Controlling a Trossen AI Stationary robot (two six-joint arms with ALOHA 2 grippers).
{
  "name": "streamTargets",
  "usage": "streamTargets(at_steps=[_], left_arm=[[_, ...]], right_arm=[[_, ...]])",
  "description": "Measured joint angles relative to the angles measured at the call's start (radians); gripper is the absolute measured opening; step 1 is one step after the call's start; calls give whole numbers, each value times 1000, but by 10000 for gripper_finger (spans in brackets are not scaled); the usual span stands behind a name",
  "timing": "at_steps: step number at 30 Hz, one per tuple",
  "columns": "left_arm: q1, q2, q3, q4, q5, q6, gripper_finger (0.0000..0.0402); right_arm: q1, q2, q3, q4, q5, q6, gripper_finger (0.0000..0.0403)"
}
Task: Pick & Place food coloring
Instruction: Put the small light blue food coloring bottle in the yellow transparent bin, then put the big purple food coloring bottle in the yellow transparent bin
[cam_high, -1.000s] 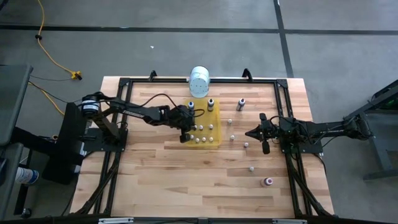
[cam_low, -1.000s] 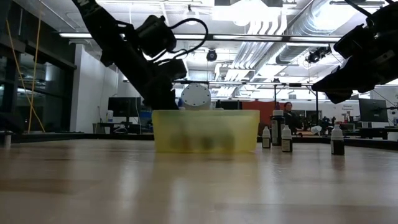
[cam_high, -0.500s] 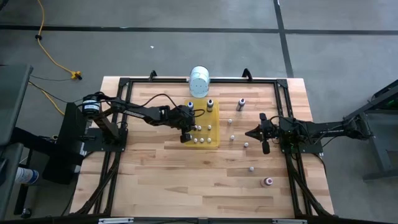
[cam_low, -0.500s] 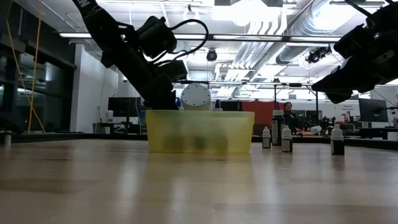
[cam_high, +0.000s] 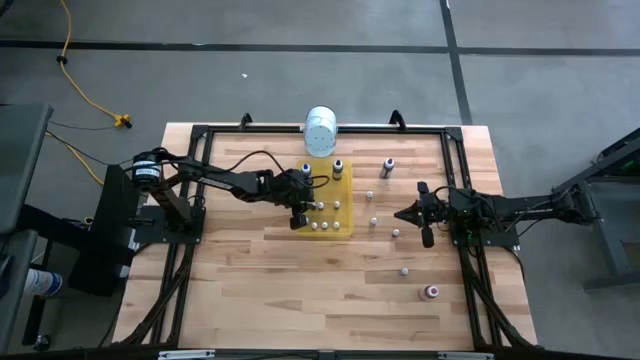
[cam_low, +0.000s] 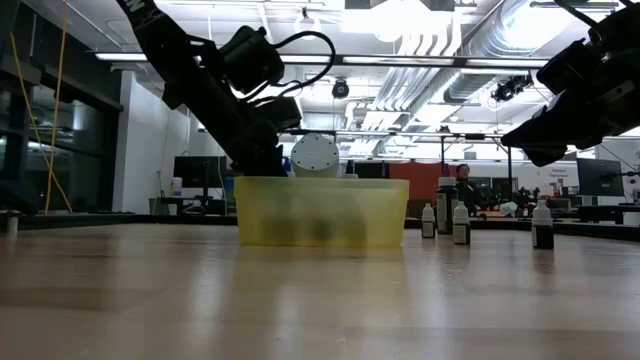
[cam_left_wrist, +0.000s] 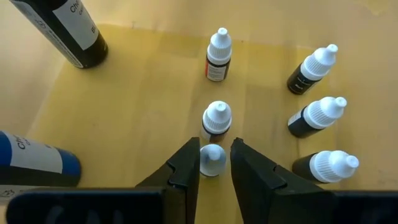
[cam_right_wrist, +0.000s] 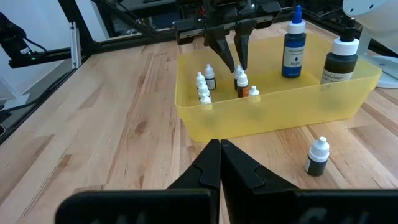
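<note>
A yellow tray (cam_high: 348, 222) sits mid-table and holds several tiny white-capped food coloring bottles, along with a taller dark one (cam_left_wrist: 62, 28) and a blue one (cam_left_wrist: 31, 162). My left gripper (cam_left_wrist: 214, 167) reaches down into the tray. It is slightly open, with its fingers on either side of the white cap (cam_left_wrist: 212, 159) of a small bottle standing on the tray floor. My right gripper (cam_high: 400, 214) is shut and hangs empty above the table's right side. Loose bottles (cam_high: 373, 221) stand on the wood to the right of the tray. My left gripper slants down from the table's left side, one finger (cam_left_wrist: 186, 171) on each side of the small bottle's cap (cam_left_wrist: 212, 159). A thin gap shows beside one finger, and I cannot tell whether the other finger touches the cap. The bottle stands upright on the tray floor.
A large white cylindrical container (cam_high: 320, 130) lies at the far edge behind the tray. More bottles stand on the table to the right: a dark one (cam_high: 388, 166), small ones (cam_high: 404, 270) and a reddish one (cam_high: 431, 292). A black frame runs around the table.
The yellow tray has slid a little toward the table's left edge and then stopped. Both arms have kept still.
</note>
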Motion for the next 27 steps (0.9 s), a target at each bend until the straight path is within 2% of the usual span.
streamTargets(at_steps=[9, 17, 27], left_arm=[[0, -12, 0, -3, -14, 0, 84], [0, -79, 0, -11, -84, 0, 84], [-59, -257, 1, -21, -105, 1, 84]], right_arm=[[0, 0, 0, 0, 0, 0, 0], [0, 0, 0, 0, 0, 0, 0], [0, 0, 0, 0, 0, 0, 0]])
